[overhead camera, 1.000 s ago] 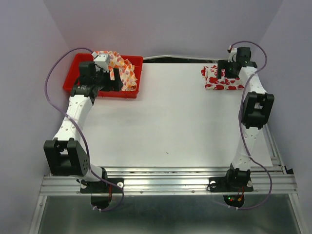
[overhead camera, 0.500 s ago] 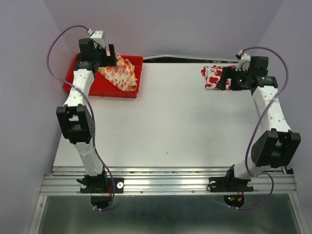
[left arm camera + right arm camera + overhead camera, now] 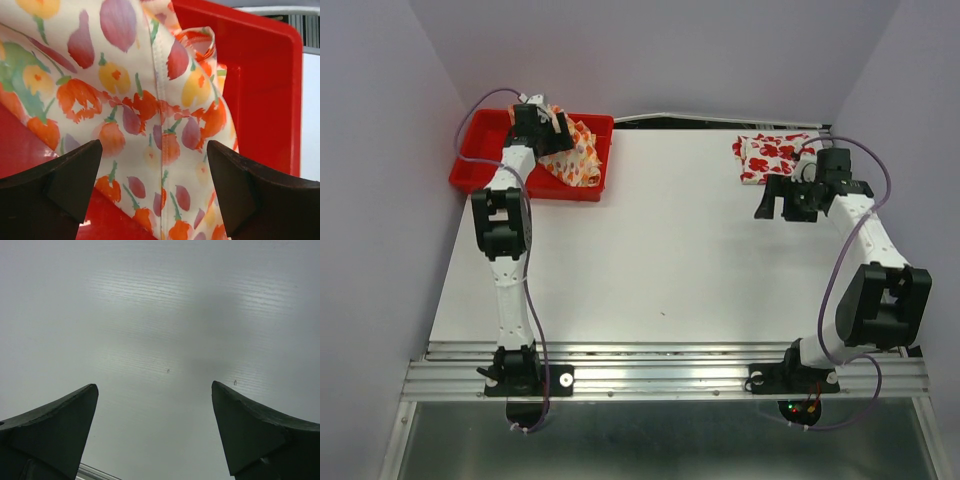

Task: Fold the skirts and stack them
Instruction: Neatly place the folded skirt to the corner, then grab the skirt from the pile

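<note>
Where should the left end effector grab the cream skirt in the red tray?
Probably the stitched seam of the cream flower-print cloth skirt, from above: the red plastic tray walls it in, and the open left end effector straddles that seam.

One cream skirt (image 3: 575,152) with small orange, red and yellow marks and one white skirt (image 3: 770,155) with big red flowers make two skirts in all. There is one red plastic tray (image 3: 470,172) and one white worktop (image 3: 660,250). Two arms show, the left arm (image 3: 505,222) and the right arm (image 3: 857,222), each with one pincer: the left pincer (image 3: 152,150) and the right pincer (image 3: 153,386).
</note>
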Robot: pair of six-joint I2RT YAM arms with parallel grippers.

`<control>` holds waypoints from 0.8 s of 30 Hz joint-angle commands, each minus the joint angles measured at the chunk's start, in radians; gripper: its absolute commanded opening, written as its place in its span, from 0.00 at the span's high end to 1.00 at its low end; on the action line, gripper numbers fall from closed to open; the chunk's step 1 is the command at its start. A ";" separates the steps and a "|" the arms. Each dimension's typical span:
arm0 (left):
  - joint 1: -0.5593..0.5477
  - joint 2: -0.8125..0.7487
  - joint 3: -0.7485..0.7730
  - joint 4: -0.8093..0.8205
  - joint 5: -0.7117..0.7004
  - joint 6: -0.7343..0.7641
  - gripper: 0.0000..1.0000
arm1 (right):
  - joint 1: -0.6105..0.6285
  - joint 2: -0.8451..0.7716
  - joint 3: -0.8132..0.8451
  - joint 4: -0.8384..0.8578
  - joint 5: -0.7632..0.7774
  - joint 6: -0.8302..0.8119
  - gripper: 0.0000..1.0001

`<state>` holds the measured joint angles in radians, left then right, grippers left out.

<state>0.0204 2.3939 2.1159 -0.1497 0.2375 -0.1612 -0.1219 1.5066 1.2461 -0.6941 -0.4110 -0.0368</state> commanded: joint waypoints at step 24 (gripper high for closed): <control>-0.086 0.168 0.240 -0.284 -0.138 0.075 0.46 | 0.005 0.078 0.088 0.018 0.020 -0.011 0.00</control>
<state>-0.0814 2.5664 2.3203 -0.3580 0.0578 -0.0998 -0.1219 1.6035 1.2865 -0.6819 -0.4000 -0.0376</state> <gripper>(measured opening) 0.608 0.999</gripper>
